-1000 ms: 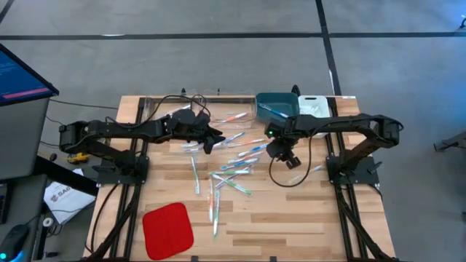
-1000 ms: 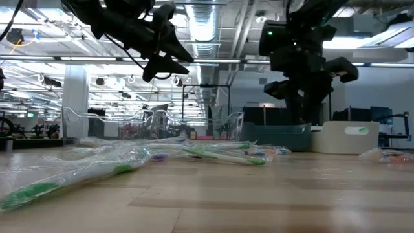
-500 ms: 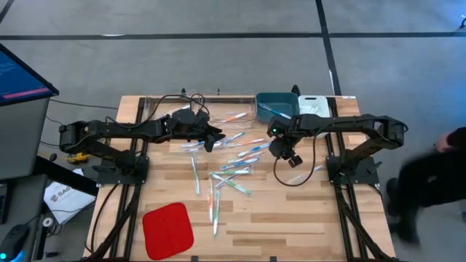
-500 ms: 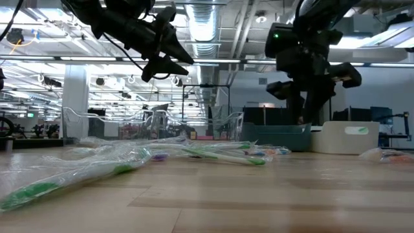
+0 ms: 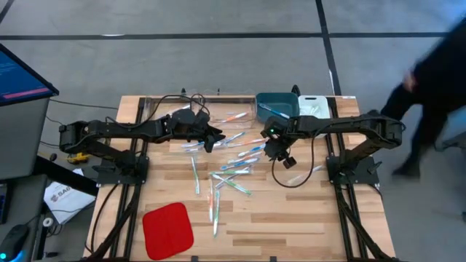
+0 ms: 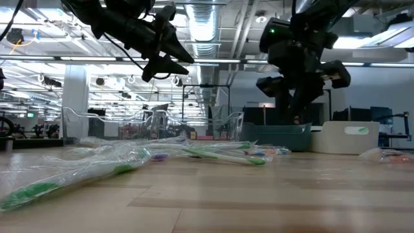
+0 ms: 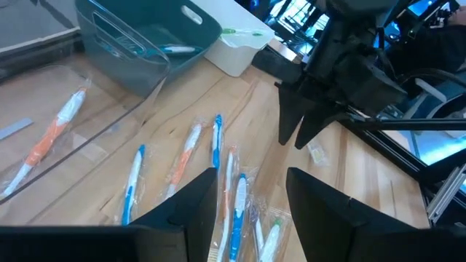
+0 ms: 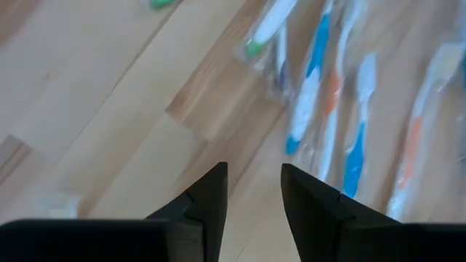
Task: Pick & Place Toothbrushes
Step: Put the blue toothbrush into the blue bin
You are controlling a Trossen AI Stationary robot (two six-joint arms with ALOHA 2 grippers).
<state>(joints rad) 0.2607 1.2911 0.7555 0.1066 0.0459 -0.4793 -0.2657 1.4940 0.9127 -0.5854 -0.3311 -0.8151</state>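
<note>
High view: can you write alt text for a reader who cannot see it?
Wrapped toothbrushes lie scattered mid-table between two dark arms, the left gripper and right gripper hovering over them empty, jaws open. A teal bin, white bin and red pad also show.

1. Left arm [image 5: 116, 131] stretched out flat from the left side toward the middle of the table.
2. Left gripper [image 5: 213, 136] up in the air, fingers [image 7: 191, 207] apart, holding nothing.
3. Right arm [image 5: 342, 125] reaching in from the right side, bent at the elbow.
4. Right gripper [image 5: 284, 157] pointing down, off the table, fingers [image 8: 207, 191] a little apart, nothing between them.
</note>
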